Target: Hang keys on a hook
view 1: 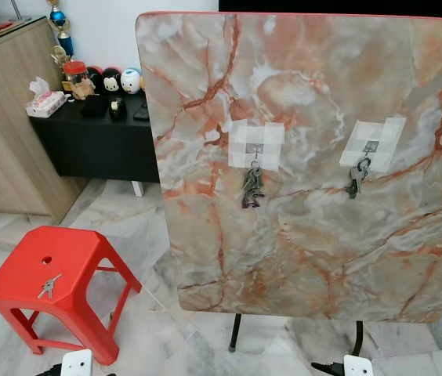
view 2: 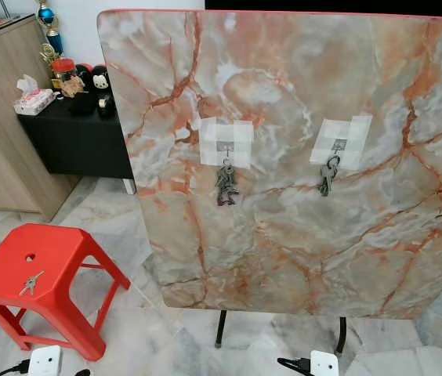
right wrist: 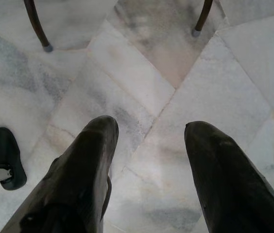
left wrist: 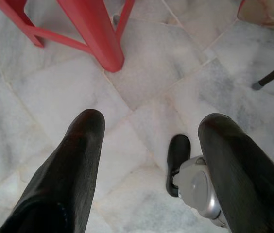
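Red stool [view 1: 52, 278] carries our loose keys [view 1: 48, 287] in the head views, while our wrist views show left fingers [left wrist: 74, 170] and right fingers [right wrist: 91, 165] spread open over marble floor [right wrist: 142, 87] near that stool and the tabletop's legs, respectively.

Red stool [view 1: 52, 274] sits on the marble floor [view 1: 158, 337], left of the tipped-up marble tabletop [view 1: 315, 157]. One set of keys [view 1: 48, 287] lies on the stool's seat, just below the hole. The tabletop has two taped hooks, each with a key bunch hanging: left bunch [view 1: 252, 186], right bunch [view 1: 357, 177].
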`<state>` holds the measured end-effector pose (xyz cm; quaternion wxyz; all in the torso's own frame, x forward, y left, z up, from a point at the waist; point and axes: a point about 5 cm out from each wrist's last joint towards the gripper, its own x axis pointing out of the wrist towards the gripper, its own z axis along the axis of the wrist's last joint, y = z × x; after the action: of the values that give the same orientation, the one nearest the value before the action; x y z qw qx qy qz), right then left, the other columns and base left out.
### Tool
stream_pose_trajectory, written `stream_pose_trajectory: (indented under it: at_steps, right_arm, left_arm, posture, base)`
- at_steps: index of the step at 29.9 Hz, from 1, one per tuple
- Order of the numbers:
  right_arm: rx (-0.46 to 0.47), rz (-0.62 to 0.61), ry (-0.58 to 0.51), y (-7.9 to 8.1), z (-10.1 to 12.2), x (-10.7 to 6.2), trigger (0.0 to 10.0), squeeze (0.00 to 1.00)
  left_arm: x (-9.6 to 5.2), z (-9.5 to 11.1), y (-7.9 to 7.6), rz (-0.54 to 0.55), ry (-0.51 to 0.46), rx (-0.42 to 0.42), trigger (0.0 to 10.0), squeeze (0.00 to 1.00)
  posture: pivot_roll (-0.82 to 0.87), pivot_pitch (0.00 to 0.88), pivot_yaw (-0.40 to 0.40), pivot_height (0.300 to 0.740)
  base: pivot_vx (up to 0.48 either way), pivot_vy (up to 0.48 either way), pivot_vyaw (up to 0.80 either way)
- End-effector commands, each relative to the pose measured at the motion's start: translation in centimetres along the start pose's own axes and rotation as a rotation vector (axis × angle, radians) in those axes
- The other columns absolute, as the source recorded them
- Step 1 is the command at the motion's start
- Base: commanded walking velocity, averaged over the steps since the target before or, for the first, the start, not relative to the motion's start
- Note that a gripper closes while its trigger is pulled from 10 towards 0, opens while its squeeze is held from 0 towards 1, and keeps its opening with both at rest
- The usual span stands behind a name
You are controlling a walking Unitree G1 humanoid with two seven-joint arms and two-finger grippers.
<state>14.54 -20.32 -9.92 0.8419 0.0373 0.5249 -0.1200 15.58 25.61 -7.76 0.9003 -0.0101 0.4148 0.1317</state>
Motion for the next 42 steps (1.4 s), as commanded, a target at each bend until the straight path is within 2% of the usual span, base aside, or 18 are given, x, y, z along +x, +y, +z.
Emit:
stream_pose_trajectory:
  at_steps: [1, 9, 19, 24, 25, 28, 42]
  right_arm:
    - [-0.004, 0.010, 0.000, 0.3, 0.0, 0.0, 10.0, 0.00]
    - [0.003, 0.007, 0.017, 0.0, -0.7, -0.1, 10.0, 0.00]
    - [-0.047, 0.012, 0.031, -0.6, -0.9, -0.1, 10.0, 0.00]
    - [-0.059, 0.014, 0.024, -0.4, -0.7, -0.1, 10.0, 0.00]
    - [-0.055, 0.038, 0.023, 0.3, -0.6, -0.1, 10.0, 0.00]
    - [-0.047, 0.053, 0.025, 0.8, -0.6, -0.1, 10.0, 0.00]
    - [-0.056, 0.049, 0.014, 0.5, -0.1, 0.0, 10.0, 0.00]
  left_arm:
    - [-0.1, -0.6, 0.1, 0.006, 0.036, 0.007, 10.0, 0.00]
    - [-0.1, -0.8, 0.0, -0.001, 0.042, 0.020, 10.0, 0.00]
    - [-0.1, -0.6, 0.3, 0.007, 0.035, 0.024, 10.0, 0.00]
    - [-0.1, -0.5, 0.4, 0.010, 0.033, 0.022, 10.0, 0.00]
    - [-0.1, -0.5, 0.3, 0.009, 0.032, 0.022, 10.0, 0.00]
    - [-0.1, -0.5, 0.3, 0.009, 0.032, 0.020, 10.0, 0.00]
    - [-0.1, -0.5, 0.2, 0.013, 0.032, 0.004, 10.0, 0.00]
  posture:
    - [0.16, 0.000, -0.027, 0.740]
    - [0.14, 0.000, -0.008, 0.740]
    - [0.15, 0.000, -0.001, 0.740]
    - [0.15, 0.000, 0.008, 0.740]
    - [0.15, 0.000, 0.009, 0.740]
    - [0.15, 0.000, 0.008, 0.740]
    - [0.16, 0.000, -0.004, 0.740]
  base:
    - [0.000, 0.349, 0.00]
    - [0.000, 0.338, 0.00]
    - [0.000, 0.333, 0.00]
    - [0.000, 0.289, 0.21]
    - [0.000, 0.289, 0.00]
    - [0.000, 0.287, 0.00]
    - [0.000, 0.283, 0.00]
